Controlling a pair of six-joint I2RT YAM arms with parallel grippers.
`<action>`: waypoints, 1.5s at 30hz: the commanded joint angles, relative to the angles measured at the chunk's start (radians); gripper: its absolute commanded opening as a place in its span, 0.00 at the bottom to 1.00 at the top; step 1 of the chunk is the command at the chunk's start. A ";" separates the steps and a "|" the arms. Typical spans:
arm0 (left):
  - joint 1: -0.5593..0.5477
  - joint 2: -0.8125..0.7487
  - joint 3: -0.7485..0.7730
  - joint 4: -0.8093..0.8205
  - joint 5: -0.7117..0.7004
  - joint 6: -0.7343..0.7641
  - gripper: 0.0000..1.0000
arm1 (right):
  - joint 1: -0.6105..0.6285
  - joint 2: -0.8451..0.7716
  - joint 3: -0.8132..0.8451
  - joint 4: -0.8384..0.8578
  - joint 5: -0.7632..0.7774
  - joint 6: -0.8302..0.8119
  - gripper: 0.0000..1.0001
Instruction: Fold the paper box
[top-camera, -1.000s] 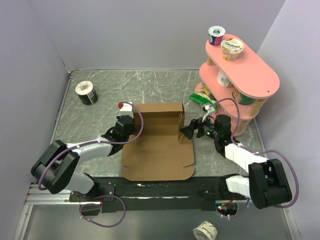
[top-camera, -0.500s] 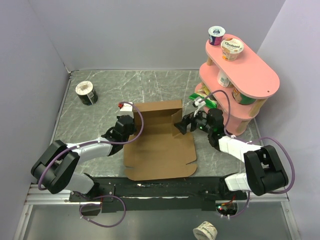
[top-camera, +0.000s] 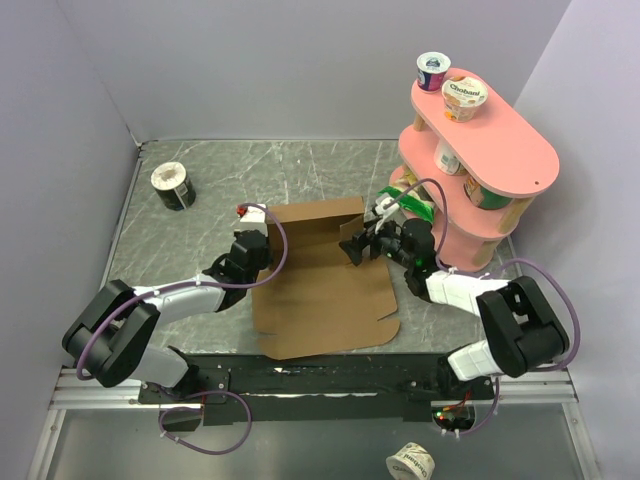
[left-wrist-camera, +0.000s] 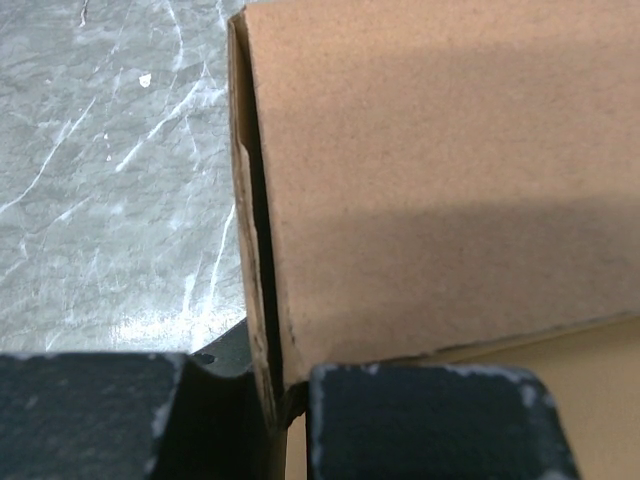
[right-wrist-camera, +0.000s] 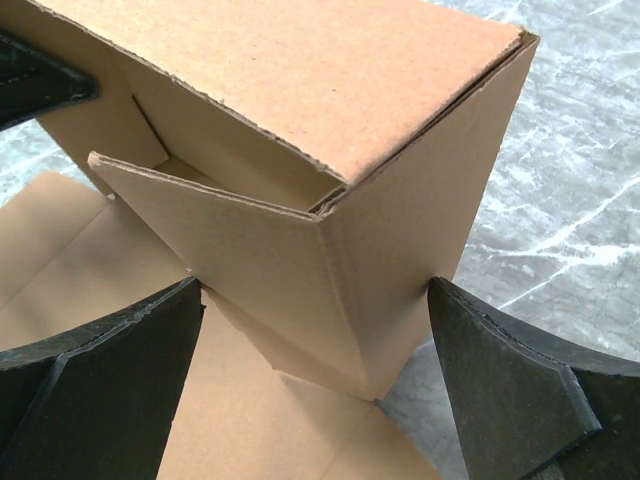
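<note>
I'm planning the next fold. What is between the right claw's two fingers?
The box's raised corner, where an end flap meets the back wall, stands between the open right claw's fingers. The right wrist view shows it.

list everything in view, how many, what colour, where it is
paper box: one, brown, table centre, far wall raised
shelf: one, pink, tiered, far right
yogurt cups: two, mostly white, on the shelf top
lower-tier items: a few, white and green, partly hidden
packet: one, green, by the shelf foot
dark cup: one, pale lid, upright, far left
pale cup: one, on its side, past the near rail
table: one, grey marbled
left gripper: black, shut on the box's left wall
right gripper: black, open, straddling the box's right corner
</note>
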 joint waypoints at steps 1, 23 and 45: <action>-0.007 0.008 0.005 -0.018 0.067 0.010 0.08 | 0.006 0.025 0.060 0.087 0.051 -0.038 1.00; -0.010 -0.006 -0.023 0.021 0.153 0.056 0.06 | 0.006 0.154 0.154 0.193 0.128 -0.002 0.64; -0.020 0.003 0.020 -0.036 0.129 0.019 0.06 | 0.074 0.226 0.188 0.254 0.450 0.120 0.01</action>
